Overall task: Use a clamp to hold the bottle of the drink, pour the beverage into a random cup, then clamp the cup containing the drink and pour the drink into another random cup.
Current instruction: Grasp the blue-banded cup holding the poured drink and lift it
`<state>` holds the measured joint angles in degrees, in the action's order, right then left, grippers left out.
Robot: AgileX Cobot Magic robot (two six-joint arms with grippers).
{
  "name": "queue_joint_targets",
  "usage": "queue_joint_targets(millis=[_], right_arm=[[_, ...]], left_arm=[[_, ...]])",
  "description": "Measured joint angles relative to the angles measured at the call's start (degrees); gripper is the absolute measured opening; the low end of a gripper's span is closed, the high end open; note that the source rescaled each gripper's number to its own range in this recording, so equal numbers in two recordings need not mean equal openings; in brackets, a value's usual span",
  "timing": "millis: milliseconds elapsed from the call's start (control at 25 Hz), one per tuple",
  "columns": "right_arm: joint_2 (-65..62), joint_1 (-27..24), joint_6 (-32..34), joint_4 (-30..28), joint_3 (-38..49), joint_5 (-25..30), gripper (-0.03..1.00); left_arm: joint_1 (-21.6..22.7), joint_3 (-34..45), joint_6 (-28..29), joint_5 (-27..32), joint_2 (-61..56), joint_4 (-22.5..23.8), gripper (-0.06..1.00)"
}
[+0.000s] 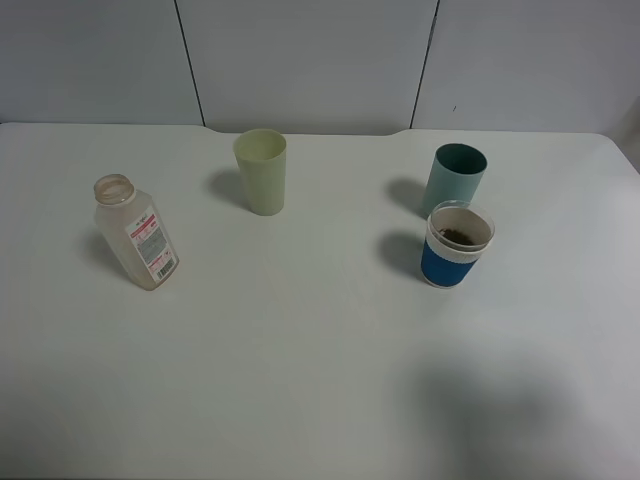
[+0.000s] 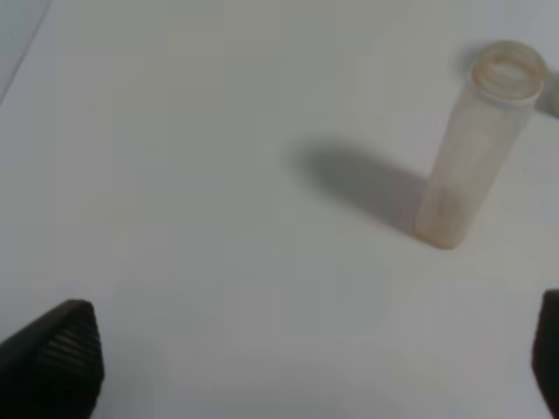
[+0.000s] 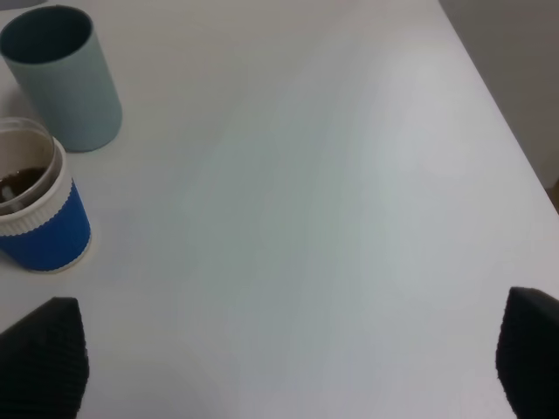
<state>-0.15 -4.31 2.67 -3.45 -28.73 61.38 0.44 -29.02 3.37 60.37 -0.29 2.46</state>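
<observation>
The bottle (image 1: 136, 233) stands upright and uncapped at the left of the white table (image 1: 300, 350), looking empty; the left wrist view shows the bottle (image 2: 472, 148) well ahead of my left gripper (image 2: 314, 367), whose black fingertips (image 2: 57, 358) stand wide apart with nothing between them. The blue-banded cup (image 1: 455, 245) at the right holds dark brown beverage (image 1: 460, 236) at its bottom. Just behind it stands the teal tumbler (image 1: 455, 176). My right gripper (image 3: 288, 362) is open and empty, with the blue-banded cup (image 3: 35, 214) and teal tumbler (image 3: 61, 78) off to one side. Neither gripper appears in the high view.
A pale yellow-green tumbler (image 1: 261, 170) stands at the back middle. A grey panelled wall runs behind the table's far edge. The table's right edge (image 3: 498, 96) shows in the right wrist view.
</observation>
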Motion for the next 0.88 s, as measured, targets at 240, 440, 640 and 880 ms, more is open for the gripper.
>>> queue_joint_targets(millis=[240,440,640,880], right_arm=[[0.0,0.0,0.0,0.0,0.0,0.0,0.80],[0.0,0.0,0.0,0.0,0.0,0.0,0.80],[0.0,0.0,0.0,0.0,0.0,0.0,0.80],[0.0,0.0,0.0,0.0,0.0,0.0,0.80]], left_arm=[[0.0,0.0,0.0,0.0,0.0,0.0,1.00],[0.0,0.0,0.0,0.0,0.0,0.0,1.00],[0.0,0.0,-0.1,0.0,0.0,0.0,1.00],[0.0,0.0,-0.1,0.0,0.0,0.0,1.00]])
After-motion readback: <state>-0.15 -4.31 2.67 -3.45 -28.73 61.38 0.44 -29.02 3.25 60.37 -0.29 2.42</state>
